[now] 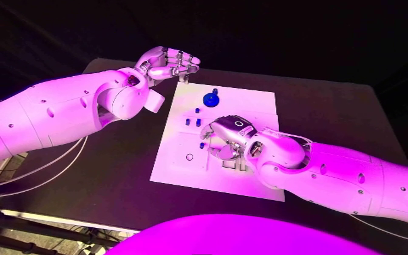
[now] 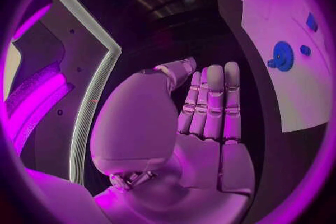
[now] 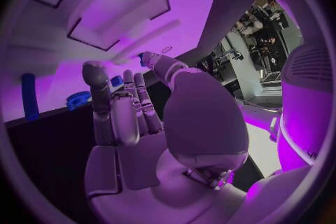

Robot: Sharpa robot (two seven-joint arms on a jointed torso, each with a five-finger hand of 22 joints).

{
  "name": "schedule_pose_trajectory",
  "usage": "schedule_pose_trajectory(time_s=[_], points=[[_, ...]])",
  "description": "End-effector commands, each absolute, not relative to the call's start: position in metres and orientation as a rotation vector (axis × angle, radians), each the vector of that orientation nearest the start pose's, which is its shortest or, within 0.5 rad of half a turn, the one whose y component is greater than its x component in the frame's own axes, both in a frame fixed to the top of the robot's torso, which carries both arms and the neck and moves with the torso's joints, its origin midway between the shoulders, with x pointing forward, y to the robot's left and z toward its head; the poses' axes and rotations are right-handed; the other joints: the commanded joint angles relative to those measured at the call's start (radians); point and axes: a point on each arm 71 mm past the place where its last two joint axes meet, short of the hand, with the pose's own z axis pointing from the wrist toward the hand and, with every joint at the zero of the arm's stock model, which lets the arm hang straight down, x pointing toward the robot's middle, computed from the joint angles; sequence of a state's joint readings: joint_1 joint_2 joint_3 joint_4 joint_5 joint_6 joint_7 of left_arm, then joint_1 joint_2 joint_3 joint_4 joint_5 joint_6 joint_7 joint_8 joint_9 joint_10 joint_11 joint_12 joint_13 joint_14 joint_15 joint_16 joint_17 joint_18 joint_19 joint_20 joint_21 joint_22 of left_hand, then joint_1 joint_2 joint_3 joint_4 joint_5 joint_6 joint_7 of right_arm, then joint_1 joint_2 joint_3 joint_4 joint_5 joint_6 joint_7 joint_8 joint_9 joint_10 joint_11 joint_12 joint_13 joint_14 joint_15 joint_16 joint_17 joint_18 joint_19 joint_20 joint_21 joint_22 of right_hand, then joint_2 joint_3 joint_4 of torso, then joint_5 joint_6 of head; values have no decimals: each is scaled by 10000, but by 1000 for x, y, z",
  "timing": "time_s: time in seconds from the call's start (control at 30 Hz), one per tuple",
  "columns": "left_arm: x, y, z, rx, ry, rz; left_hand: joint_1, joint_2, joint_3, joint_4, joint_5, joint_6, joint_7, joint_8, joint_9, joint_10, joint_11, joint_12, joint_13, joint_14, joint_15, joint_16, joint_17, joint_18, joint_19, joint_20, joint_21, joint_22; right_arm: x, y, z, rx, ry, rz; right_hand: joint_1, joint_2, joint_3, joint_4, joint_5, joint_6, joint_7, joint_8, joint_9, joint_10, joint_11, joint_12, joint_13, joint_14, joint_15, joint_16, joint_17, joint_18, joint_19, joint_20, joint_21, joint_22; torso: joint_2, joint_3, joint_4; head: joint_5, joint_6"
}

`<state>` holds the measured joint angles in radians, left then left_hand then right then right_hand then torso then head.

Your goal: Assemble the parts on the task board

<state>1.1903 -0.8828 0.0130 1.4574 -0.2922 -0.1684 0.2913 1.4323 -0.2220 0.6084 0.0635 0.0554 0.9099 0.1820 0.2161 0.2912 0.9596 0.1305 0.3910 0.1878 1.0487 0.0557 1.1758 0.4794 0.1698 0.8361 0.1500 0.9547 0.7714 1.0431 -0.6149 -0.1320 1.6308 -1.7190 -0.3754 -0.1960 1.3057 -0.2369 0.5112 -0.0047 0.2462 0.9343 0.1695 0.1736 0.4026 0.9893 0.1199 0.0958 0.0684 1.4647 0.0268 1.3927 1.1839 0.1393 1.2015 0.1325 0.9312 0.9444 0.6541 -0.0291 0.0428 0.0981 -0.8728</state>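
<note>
The white task board (image 1: 183,166) lies in the middle of the table. A blue gear (image 1: 211,98) sits near its far edge, with several small blue parts (image 1: 198,123) just in front of it. My right hand (image 1: 228,138) hovers low over the board's middle with its fingers (image 3: 112,101) curved and nothing between them. Its thumb tip is next to a small blue part (image 3: 145,57); I cannot tell whether they touch. My left hand (image 1: 170,63) is raised beside the board's far left corner, fingers (image 2: 213,101) straight and together, holding nothing. The left wrist view shows the gear (image 2: 282,56) too.
The board has shallow rectangular recesses (image 3: 105,17) and a small ring-shaped hole (image 1: 188,157) near its left side. A blue peg (image 3: 28,95) stands by the gear (image 3: 78,99). Black table (image 1: 331,113) surrounds the board, with bare room to its right and left.
</note>
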Motion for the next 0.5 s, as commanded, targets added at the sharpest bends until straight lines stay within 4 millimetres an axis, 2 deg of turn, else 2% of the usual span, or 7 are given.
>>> schedule_pose_trajectory(time_s=[0.03,0.3,0.37,0.5], points=[[500,236,-170,-8259,15805,-14778,-55,24,-57,-1,-14,-35,57,41,-14,-79,-18,-8,-3,-54,8,-59,-13,131,14,44,-43,-14,393,-70,-245,-4093,16413,8581,137,27,-101,19,53,-43,-32,-55,-20,-65,-15,107,22,239,59,-36,30,100,-26,-12,-59,6,-6,-8,-6,-44,8],[499,238,-169,-8259,15814,-14776,-63,20,-72,5,-14,-45,57,43,-18,-88,-17,-4,-2,-62,11,-58,-13,131,8,49,-54,-19,419,-123,-219,-3494,16828,7629,272,37,-210,38,54,-31,-36,-76,-69,25,-47,343,43,280,32,33,115,66,117,-42,75,157,-8,-26,-40,-266,118],[499,238,-169,-8255,15818,-14783,-63,20,-72,5,-14,-45,57,43,-18,-88,-17,-4,-2,-62,11,-58,-13,131,8,49,-54,-19,425,-134,-216,-3383,16933,7386,280,12,-242,39,47,-55,-57,-92,-82,22,-46,369,41,287,32,47,133,61,132,-44,88,174,-13,-27,-52,-287,139],[499,237,-169,-8242,15830,-14807,-63,20,-72,5,-14,-45,57,43,-18,-88,-17,-4,-2,-62,11,-58,-13,131,8,49,-54,-19,435,-148,-214,-3295,17143,7031,299,-45,-416,74,17,-131,-67,-146,-125,-57,-41,434,23,304,41,84,176,55,150,-50,78,185,-7,-11,-37,-322,161]])
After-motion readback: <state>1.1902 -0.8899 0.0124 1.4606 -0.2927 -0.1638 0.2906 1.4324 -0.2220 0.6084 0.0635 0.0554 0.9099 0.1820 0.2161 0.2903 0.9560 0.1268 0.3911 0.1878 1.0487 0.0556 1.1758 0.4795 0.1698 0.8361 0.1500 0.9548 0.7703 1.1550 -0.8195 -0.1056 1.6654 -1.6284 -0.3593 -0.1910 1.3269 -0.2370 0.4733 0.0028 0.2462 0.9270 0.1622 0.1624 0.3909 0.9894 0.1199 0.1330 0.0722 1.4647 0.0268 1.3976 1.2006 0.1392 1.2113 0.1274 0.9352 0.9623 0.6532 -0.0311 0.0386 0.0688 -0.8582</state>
